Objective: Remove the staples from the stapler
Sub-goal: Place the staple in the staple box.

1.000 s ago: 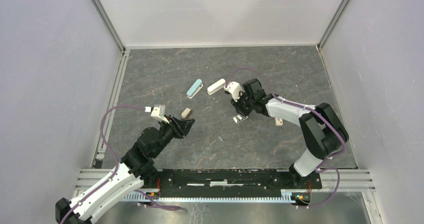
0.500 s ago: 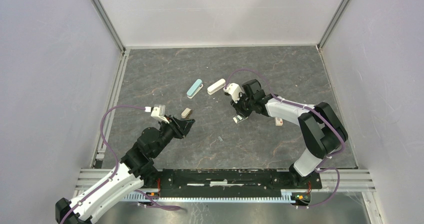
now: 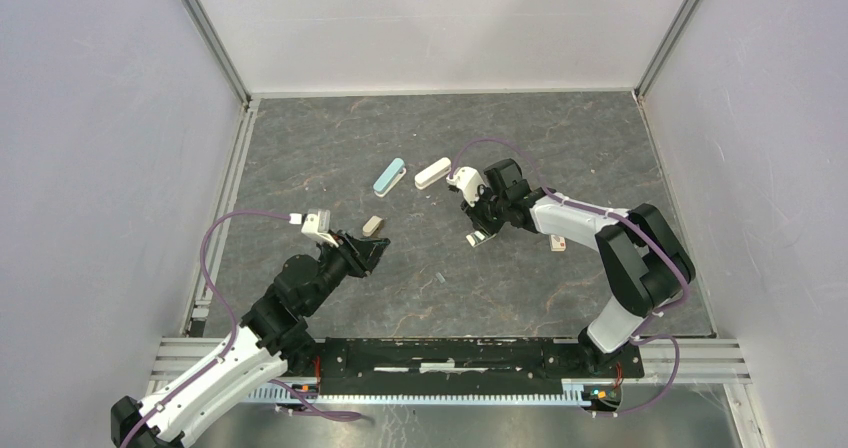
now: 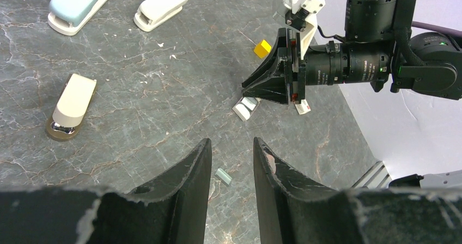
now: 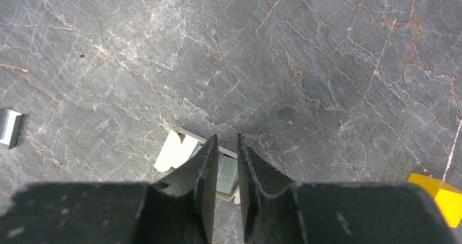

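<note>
Three staplers lie shut on the floor: a teal one (image 3: 389,177), a white one (image 3: 432,173) and a small beige one (image 3: 373,225). A short grey staple strip (image 3: 440,279) lies loose in the middle and also shows in the left wrist view (image 4: 223,176). My right gripper (image 3: 476,228) hovers over a small open cream tray (image 5: 173,148) with grey staples (image 5: 227,174) lying in it. Its jaws stand a narrow gap apart and hold nothing. My left gripper (image 3: 378,251) is open and empty, just in front of the beige stapler (image 4: 71,105).
A yellow cube (image 4: 262,48) sits behind the right gripper (image 4: 246,85). A small white box with a red mark (image 3: 558,243) lies under the right forearm. The short staple strip (image 5: 10,127) lies front-left of the tray. Walls enclose the floor on three sides.
My right gripper has edged slightly to the left over the tray. The left arm and the staplers have not moved.
</note>
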{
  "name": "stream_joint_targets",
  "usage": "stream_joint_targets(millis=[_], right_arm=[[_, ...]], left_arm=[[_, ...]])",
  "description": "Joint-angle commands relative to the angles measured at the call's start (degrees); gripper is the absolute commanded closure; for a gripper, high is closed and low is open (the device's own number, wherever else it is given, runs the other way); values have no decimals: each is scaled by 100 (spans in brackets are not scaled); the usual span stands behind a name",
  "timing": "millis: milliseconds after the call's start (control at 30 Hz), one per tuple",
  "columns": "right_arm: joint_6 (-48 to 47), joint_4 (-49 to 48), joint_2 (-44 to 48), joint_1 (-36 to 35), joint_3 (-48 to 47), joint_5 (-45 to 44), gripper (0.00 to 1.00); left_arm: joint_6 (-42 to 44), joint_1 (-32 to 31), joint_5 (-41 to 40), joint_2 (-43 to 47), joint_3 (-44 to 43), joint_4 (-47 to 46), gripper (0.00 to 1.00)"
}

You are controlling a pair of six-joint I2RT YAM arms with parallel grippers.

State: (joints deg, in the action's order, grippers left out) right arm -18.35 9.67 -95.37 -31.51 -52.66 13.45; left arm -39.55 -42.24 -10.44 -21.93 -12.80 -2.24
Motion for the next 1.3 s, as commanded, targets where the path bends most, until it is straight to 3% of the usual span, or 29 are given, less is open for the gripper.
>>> stream_joint_targets(millis=[0,867,1267], right_arm=[[-81,-27,182,-30,-36,69,75],[-325,89,449,-4,186,134,72],[-380,75,502,-3,230,120,57]], left_arm=[[-125,-21,-98,71,-205,-31,59],[-116,-21,-94,93,-241,22,59],[-127,-22,-90,58,-272,22,59]])
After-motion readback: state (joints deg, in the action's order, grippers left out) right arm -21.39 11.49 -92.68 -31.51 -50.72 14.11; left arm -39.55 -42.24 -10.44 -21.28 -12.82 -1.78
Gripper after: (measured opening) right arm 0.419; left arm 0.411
